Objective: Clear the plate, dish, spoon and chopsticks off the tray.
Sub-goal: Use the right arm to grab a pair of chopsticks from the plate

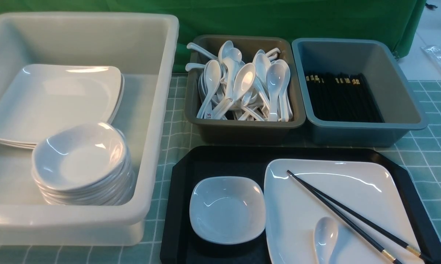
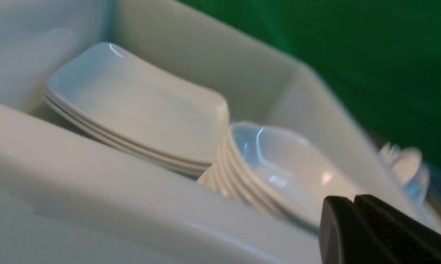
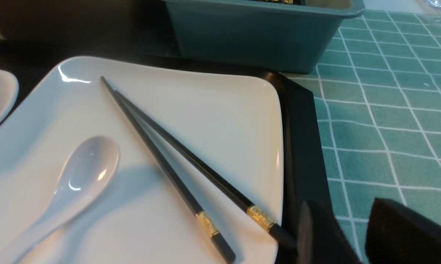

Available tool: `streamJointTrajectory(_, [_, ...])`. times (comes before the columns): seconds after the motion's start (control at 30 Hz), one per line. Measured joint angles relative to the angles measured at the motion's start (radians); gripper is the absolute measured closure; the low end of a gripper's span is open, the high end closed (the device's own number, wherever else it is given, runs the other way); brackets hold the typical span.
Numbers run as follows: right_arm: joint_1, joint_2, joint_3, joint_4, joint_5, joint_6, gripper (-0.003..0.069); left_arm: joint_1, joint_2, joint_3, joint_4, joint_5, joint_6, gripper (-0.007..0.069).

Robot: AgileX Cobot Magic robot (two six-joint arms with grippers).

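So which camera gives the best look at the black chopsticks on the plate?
The right wrist view: the chopsticks lie close up across the plate, almost full length, gold bands sharp. The front view shows them smaller, thick ends running to the picture's edge. The left wrist view misses them, looking into the white bin.

The tabletop (image 1: 433,161) right of the tray (image 1: 220,161) lies open, giving a side way in to the plate (image 1: 293,220). There one of the chopsticks (image 1: 345,216) sticks out past the plate's rim, and the right gripper (image 3: 343,205) hangs just beside their thick ends, jaws apart. The brown bin (image 1: 242,126) and blue-grey bin (image 1: 352,135) stand close along the tray's far rim, walling off that side. On the left, the white bin (image 1: 158,110) leaves only a narrow strip of tabletop. From above, the dish (image 1: 225,209) is unobstructed, and the spoon (image 1: 324,234) lies near the chopsticks.
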Motion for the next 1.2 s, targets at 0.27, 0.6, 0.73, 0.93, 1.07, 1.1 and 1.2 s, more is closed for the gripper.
streamJointTrajectory(0.27, [0.000,0.000,0.000,0.000,0.000,0.000,0.0417,-0.006,0.000,-0.012,-0.117,-0.092,-0.127,0.0607])
streamJointTrajectory(0.6, [0.000,0.000,0.000,0.000,0.000,0.000,0.0417,-0.153,0.368,-0.486,-0.059,0.559,0.222,0.0607])
streamJointTrajectory(0.73, [0.000,0.000,0.000,0.000,0.000,0.000,0.0417,-0.176,0.605,-0.590,-0.074,0.671,0.368,0.0607])
streamJointTrajectory(0.93, [0.000,0.000,0.000,0.000,-0.010,0.001,0.0417,-0.290,0.775,-0.630,-0.145,0.602,0.509,0.0607])
streamJointTrajectory(1.07, [0.000,0.000,0.000,0.000,-0.020,0.001,0.0417,-0.354,0.820,-0.629,-0.155,0.564,0.577,0.0607])
streamJointTrajectory(1.1, [0.000,0.000,0.000,0.002,-0.024,0.003,0.0417,-0.365,0.830,-0.629,-0.157,0.557,0.582,0.0607])
streamJointTrajectory(1.2, [0.000,0.000,0.000,0.041,-0.043,0.068,0.0417,-0.378,0.848,-0.629,-0.166,0.530,0.590,0.0607])
